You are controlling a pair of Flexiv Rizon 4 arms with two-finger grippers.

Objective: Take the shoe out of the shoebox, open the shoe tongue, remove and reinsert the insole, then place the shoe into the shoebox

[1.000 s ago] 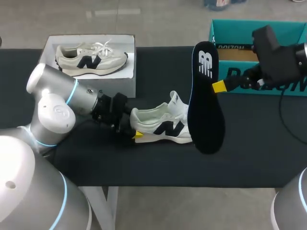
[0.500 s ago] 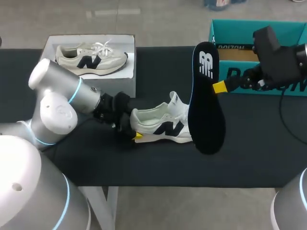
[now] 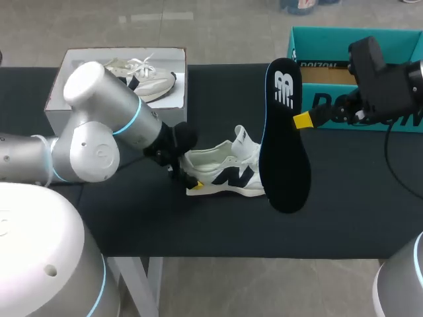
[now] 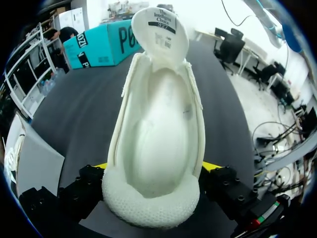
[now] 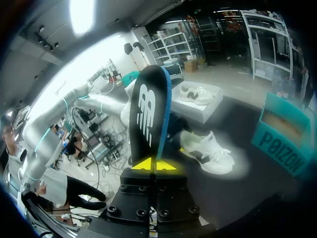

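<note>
A white shoe with a dark logo [image 3: 221,173] stands on its sole mid-table, tongue [image 4: 158,29] folded back and its inside bare. My left gripper [image 3: 188,181] is at the heel. In the left wrist view the heel [image 4: 151,208] sits between the wide-open fingers [image 4: 101,165], and no squeeze shows. The dark insole [image 3: 283,139] hangs upright above the toe, pinched at its edge by my right gripper [image 3: 301,120], which is shut on it. In the right wrist view the insole [image 5: 146,119] rises straight up from that gripper [image 5: 154,163].
The teal shoebox [image 3: 396,39] stands open at the back right, behind my right arm. At the back left a white box [image 3: 178,86] carries a second shoe [image 3: 155,82], partly hidden by my left arm's elbow [image 3: 99,99].
My left arm's elbow has swung up and right, over the white box. Its gripper has shifted slightly at the heel and its fingers have spread wider. The right arm and insole have stayed still.
</note>
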